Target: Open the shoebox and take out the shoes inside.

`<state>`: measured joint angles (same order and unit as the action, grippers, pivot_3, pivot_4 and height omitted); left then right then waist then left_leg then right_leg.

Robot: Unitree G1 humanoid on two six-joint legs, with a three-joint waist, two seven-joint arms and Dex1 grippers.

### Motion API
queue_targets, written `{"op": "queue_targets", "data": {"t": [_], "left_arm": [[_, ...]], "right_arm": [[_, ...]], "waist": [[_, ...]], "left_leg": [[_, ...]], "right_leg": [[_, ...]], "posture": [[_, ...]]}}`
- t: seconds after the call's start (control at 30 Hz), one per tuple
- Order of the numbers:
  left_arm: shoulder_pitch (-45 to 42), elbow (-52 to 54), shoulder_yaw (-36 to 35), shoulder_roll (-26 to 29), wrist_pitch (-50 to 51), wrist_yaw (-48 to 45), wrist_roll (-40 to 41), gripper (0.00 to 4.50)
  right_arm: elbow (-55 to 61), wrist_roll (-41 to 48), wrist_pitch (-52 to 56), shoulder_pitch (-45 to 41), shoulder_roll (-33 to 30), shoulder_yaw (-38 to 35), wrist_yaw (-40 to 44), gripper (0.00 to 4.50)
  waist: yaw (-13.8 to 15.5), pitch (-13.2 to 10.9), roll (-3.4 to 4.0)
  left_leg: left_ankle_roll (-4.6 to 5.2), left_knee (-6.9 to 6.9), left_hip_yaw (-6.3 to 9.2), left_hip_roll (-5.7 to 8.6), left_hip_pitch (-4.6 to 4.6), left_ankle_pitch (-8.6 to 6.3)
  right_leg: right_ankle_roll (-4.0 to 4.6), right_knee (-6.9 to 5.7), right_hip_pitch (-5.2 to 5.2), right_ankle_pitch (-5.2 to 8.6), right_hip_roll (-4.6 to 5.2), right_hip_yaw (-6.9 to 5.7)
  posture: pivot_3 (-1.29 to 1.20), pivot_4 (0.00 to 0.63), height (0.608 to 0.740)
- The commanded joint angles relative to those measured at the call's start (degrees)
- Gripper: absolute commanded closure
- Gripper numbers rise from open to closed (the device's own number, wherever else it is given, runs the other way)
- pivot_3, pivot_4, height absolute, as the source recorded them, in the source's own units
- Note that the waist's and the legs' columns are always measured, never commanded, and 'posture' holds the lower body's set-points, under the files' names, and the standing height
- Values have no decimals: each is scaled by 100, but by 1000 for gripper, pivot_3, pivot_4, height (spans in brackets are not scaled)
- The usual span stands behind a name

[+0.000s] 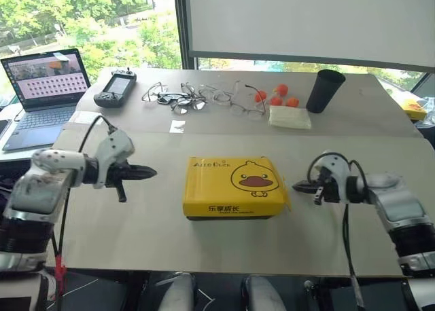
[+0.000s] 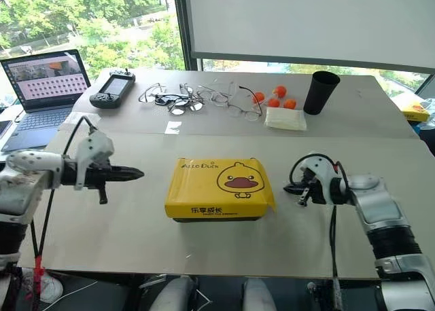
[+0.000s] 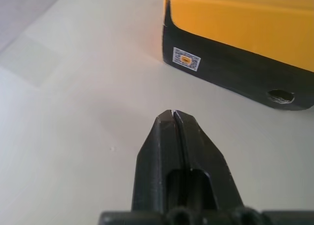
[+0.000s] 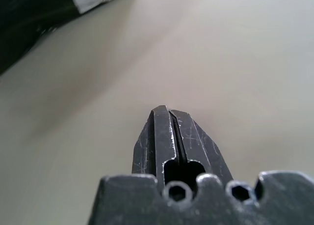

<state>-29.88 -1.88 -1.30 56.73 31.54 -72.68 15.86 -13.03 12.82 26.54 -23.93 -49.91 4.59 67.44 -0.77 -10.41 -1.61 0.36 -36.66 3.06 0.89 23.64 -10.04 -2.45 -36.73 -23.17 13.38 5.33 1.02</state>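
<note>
The shoebox (image 1: 234,187) lies flat in the middle of the table, its yellow lid with the duck facing up and closed. The shoes are hidden inside it. My left gripper (image 1: 151,170) hovers to the box's left, pointing at it across a gap, with its fingers pressed together and nothing between them. In the left wrist view the gripper (image 3: 172,114) faces the box's dark side wall (image 3: 230,72), which carries a small white sticker. On the box's right, my right gripper (image 1: 297,186) is shut and empty, its tip close to the box's corner without touching. The right wrist view shows the gripper (image 4: 164,109) over bare table.
At the back of the table stand a laptop (image 1: 44,87), a handheld controller (image 1: 115,88), a tangle of glasses (image 1: 204,97), small orange balls (image 1: 279,97), a white folded cloth packet (image 1: 289,116) and a black cup (image 1: 325,90). A yellow item (image 1: 413,108) sits at the far right.
</note>
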Motion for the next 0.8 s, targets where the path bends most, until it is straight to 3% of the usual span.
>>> {"op": "queue_targets", "data": {"t": [0.03,0.2,0.3,0.6,0.7,0.8], "left_arm": [[-292,379,-284,459,536,-508,552,2849],[-306,954,-80,1020,928,-797,694,1028],[-398,1540,-395,1267,1739,-1026,1501,20],[-26,2196,-1183,1503,2795,-962,2801,20],[351,2344,-1414,1551,2754,-867,2888,20],[637,2449,-1505,1536,2601,-711,2837,20]], "right_arm": [[663,618,587,271,-142,-135,611,4500],[1197,1112,1145,419,25,-150,765,4500],[1530,1767,1592,328,374,-454,664,4500],[1395,3074,2486,-806,1050,-1414,-69,4500],[758,2907,2233,-1633,1622,-1642,-994,4500],[78,2136,1735,-2313,2035,-1454,-2067,4500]], "waist": [[-9,-1,-1],[-97,-6,4],[-122,-13,-5],[-170,-25,0],[-207,-28,2],[-176,-31,5]], "left_leg": [[0,1,-1,0,-1,-1],[-3,3,-1,-11,8,-5],[-4,3,-2,-17,7,-5],[-4,3,-3,-41,4,-6],[-11,3,-14,-62,-4,-9],[-11,3,-16,-78,-7,-9]], "right_leg": [[-5,-3,0,6,0,1],[-10,-5,-10,14,-8,1],[-11,-7,-10,18,-12,-1],[-10,-6,-11,20,-27,-2],[0,-5,-13,18,-44,8],[16,-6,-16,15,-72,14]], "posture": [[0,150,740],[0,150,740],[0,150,740],[0,150,740],[0,150,740],[0,150,740]]}}
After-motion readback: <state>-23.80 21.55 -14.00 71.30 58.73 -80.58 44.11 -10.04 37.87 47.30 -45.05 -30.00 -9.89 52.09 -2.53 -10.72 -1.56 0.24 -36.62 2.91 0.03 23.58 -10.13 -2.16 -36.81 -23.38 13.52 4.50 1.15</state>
